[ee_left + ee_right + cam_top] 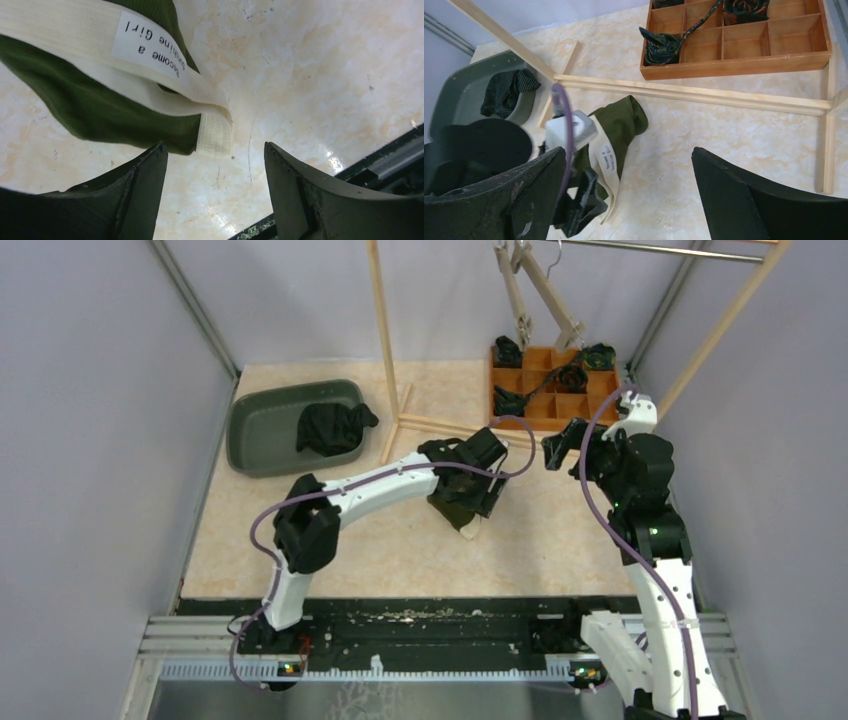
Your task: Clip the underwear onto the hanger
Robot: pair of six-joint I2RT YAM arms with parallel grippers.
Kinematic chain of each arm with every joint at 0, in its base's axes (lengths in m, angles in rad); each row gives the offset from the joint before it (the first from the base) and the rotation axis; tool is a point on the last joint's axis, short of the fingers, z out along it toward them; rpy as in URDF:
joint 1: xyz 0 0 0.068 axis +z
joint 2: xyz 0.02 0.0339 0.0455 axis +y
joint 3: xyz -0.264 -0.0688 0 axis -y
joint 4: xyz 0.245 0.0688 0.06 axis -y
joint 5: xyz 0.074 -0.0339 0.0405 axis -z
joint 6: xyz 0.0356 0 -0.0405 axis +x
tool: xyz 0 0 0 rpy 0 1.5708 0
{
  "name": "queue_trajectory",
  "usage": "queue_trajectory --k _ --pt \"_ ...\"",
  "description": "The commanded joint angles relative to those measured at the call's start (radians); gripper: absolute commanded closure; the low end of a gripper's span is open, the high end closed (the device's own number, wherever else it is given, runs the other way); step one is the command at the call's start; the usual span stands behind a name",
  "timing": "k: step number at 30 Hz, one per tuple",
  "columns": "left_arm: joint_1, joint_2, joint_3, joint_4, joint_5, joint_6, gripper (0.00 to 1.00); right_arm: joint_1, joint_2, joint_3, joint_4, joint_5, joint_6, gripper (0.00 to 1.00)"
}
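Hovering my left pincer, jaws wide and empty, over the green underwear near the middle of the worktop. It's soft, floppy and light, so I'd pinch the thick white waistband, I reckon. Right pincer hangs open too, nearer the right edge.

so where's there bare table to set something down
Bare tabletop near-left, between the grey bin and the near edge. Another patch lies between the green underwear and the right arm, nearer than the rack's base rail. Crowded far right around the divided wooden tray.
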Motion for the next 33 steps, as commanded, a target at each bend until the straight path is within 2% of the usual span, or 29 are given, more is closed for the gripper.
queue_trajectory --k 1,6,9,12,18,26,30,33 --pt "-0.004 -0.171 -0.126 0.168 -0.022 0.012 0.24 0.006 -0.012 0.03 0.019 0.013 -0.02 0.04" --pt "0.004 -0.295 -0.306 0.267 -0.13 0.034 0.2 0.006 -0.009 0.044 0.01 0.021 -0.027 0.04" --pt "0.03 -0.322 -0.399 0.347 -0.114 0.061 0.2 0.006 -0.009 0.038 0.017 0.017 -0.022 0.04" --pt "0.05 -0.318 -0.436 0.398 -0.12 0.074 0.21 0.006 -0.01 0.036 0.015 0.015 -0.02 0.04" --pt "0.103 -0.225 -0.401 0.394 -0.257 0.044 0.22 0.006 -0.018 0.041 0.007 0.026 -0.024 0.04" --pt "0.194 -0.2 -0.426 0.504 -0.083 -0.026 0.23 0.006 -0.016 0.034 0.012 0.025 -0.016 0.04" --pt "0.205 -0.218 -0.447 0.594 -0.042 -0.03 0.23 0.005 -0.009 0.04 0.016 0.019 -0.012 0.04" --pt "0.205 -0.179 -0.408 0.607 -0.017 -0.019 0.23 0.007 -0.01 0.049 0.013 0.019 -0.01 0.04"
